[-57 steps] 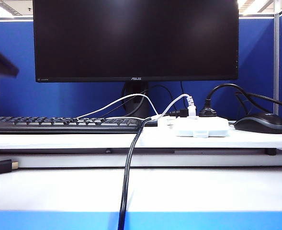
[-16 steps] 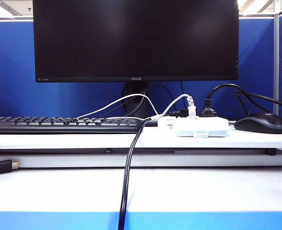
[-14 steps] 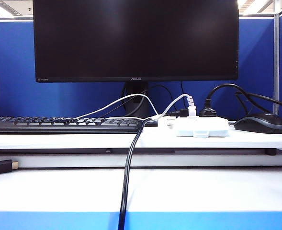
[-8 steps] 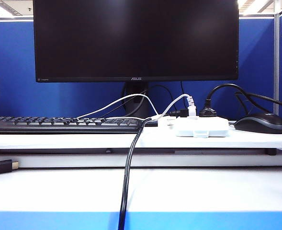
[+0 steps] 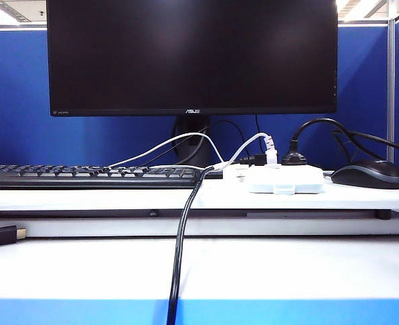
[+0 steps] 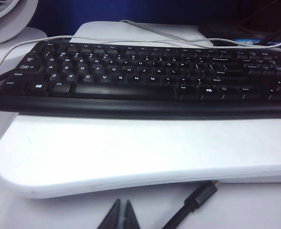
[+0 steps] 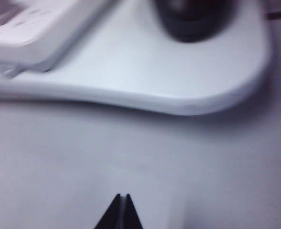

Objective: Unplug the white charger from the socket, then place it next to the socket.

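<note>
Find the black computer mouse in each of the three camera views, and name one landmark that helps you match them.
Exterior view: the mouse sits at the right end of the raised white shelf, right of the socket.
Left wrist view: not in it; only the keyboard on that shelf.
Right wrist view: a blurred dark mouse on the shelf's rounded corner, beside the socket.
Shared landmark: the shelf.
</note>
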Controlling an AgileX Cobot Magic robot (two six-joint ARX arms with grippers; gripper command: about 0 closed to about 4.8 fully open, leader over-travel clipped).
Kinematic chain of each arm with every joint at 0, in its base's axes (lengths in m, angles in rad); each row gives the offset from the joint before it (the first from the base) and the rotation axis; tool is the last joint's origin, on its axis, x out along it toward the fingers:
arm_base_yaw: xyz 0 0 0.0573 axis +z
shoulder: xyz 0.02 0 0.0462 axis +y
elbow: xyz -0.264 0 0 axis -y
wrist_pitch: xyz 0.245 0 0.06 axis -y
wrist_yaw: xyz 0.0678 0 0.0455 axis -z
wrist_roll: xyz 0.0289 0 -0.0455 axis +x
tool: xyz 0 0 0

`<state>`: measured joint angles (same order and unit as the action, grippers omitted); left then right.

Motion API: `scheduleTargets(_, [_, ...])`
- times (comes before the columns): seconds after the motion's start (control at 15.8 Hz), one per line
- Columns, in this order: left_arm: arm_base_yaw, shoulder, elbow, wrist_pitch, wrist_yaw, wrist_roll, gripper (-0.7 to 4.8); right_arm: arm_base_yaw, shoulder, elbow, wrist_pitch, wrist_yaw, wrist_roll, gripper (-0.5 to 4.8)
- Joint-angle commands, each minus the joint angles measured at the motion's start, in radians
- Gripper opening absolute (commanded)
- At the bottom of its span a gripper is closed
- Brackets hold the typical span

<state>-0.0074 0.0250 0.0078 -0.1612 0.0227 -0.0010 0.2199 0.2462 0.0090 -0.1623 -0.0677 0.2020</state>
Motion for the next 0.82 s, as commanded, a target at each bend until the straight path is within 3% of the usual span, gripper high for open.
scheduleTargets(0.06, [-0.002,0.0,-0.001,-0.01,0.0,-0.003,-0.02,-0.112,-0.039,-0.004,0.023,0.04,0.03,-0.06])
scheduleTargets(0.82, [-0.002,-0.001,-0.001,-0.01,0.0,-0.003,-0.02,-0.158,-0.246,-0.004,0.01,-0.002,0.03,-0.06])
